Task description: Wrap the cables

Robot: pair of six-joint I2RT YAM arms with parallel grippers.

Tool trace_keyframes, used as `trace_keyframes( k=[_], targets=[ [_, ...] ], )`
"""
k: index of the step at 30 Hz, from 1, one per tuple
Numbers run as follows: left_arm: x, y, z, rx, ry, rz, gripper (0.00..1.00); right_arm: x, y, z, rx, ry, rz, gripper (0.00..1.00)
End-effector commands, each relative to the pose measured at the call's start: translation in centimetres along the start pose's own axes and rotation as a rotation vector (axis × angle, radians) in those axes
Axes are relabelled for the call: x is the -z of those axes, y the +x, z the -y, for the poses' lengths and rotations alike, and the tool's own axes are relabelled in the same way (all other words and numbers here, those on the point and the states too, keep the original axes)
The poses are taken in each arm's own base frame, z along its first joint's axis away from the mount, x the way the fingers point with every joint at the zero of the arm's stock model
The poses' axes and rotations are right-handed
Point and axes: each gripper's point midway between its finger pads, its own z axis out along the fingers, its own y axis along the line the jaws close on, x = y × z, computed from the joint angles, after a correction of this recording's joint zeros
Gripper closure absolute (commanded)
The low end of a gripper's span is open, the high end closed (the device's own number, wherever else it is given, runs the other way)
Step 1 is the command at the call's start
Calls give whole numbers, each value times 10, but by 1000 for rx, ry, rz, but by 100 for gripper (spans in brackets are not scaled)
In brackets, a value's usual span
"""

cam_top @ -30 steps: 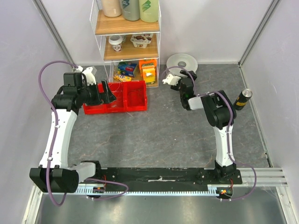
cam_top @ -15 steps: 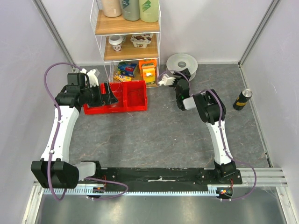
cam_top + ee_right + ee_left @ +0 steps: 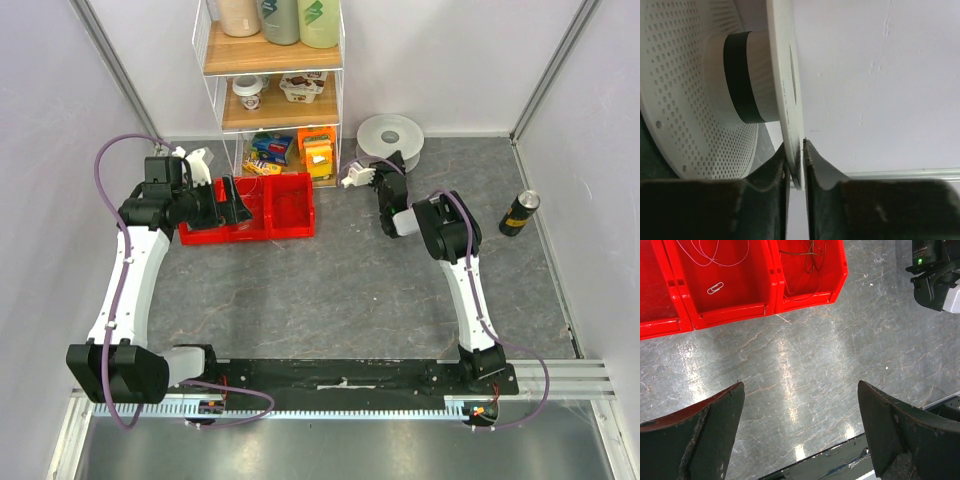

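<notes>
The cables [image 3: 809, 251] lie as a tangle of thin dark wire in the right-hand red bin [image 3: 836, 270]. My left gripper [image 3: 800, 386] hangs open above the grey floor just in front of the bins [image 3: 295, 226], with nothing between its fingers. My left gripper [image 3: 236, 201] is over the bins' left part in the top view. My right gripper [image 3: 796, 150] is shut on the thin rim of the white spool [image 3: 786, 75], whose core carries a dark band [image 3: 740, 75]. The spool [image 3: 392, 132] stands by the back wall, with my right gripper [image 3: 386, 164] at its near edge.
A shelf unit [image 3: 270, 100] with bottles, cups and snack packs stands behind the red bins. A dark can [image 3: 519, 212] stands at the right wall. A paper clip [image 3: 715, 288] and pale thread lie in the middle bin. The right arm's wrist [image 3: 935, 275] shows at the upper right of the left wrist view.
My right arm reached back to the spool and its jaws closed on the spool's rim. My left arm shifted slightly early on, then stayed still and open.
</notes>
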Motion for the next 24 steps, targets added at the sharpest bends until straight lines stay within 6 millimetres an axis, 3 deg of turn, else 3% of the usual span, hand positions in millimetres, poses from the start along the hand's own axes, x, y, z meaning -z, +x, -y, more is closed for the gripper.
trace_keyframes(
  k=[1,5,11,19,24],
  targets=[
    [3,-7,7,-24,39,20,1,0,-4,28,24,105,45,84],
    [2,-8,7,-26,37,21,1,16,-3,32,31,124,69,100],
    [2,-8,8,-22,41,20,1,57,-1,46,44,174,100,100],
    [7,-8,14,-25,65,31,1,133,-8,58,17,108,183,100],
    [12,-6,16,-45,70,42,1,187,-10,54,21,31,224,100]
  ],
)
